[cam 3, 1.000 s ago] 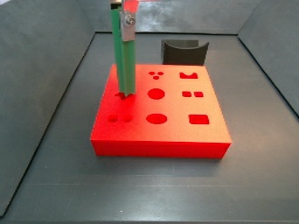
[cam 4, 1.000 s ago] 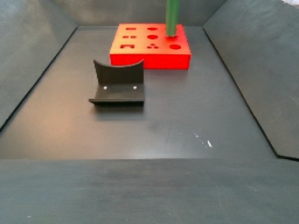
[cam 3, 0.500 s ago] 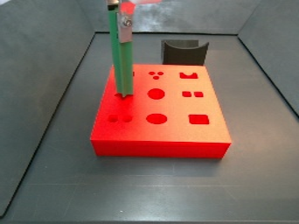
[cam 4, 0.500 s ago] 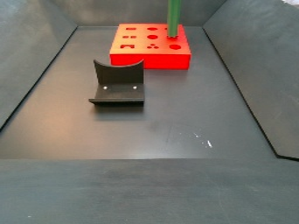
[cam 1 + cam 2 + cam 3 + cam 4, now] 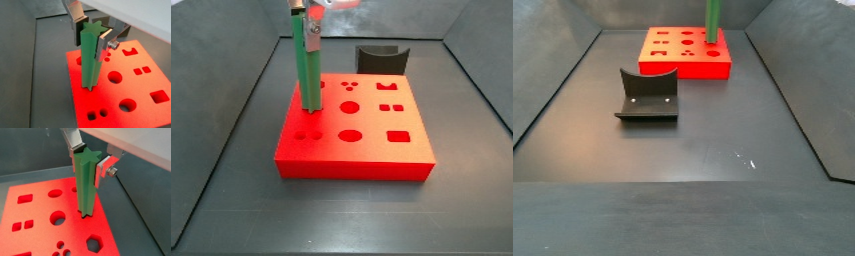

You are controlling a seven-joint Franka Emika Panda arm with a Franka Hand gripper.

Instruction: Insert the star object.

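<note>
Our claw [image 5: 91, 31] grips the top of the long green star-section rod [image 5: 91, 57], which hangs upright below it, its tip at a hole in the red plastic block [image 5: 137, 92]. Points misaligned, we risk jamming or tilting.
</note>
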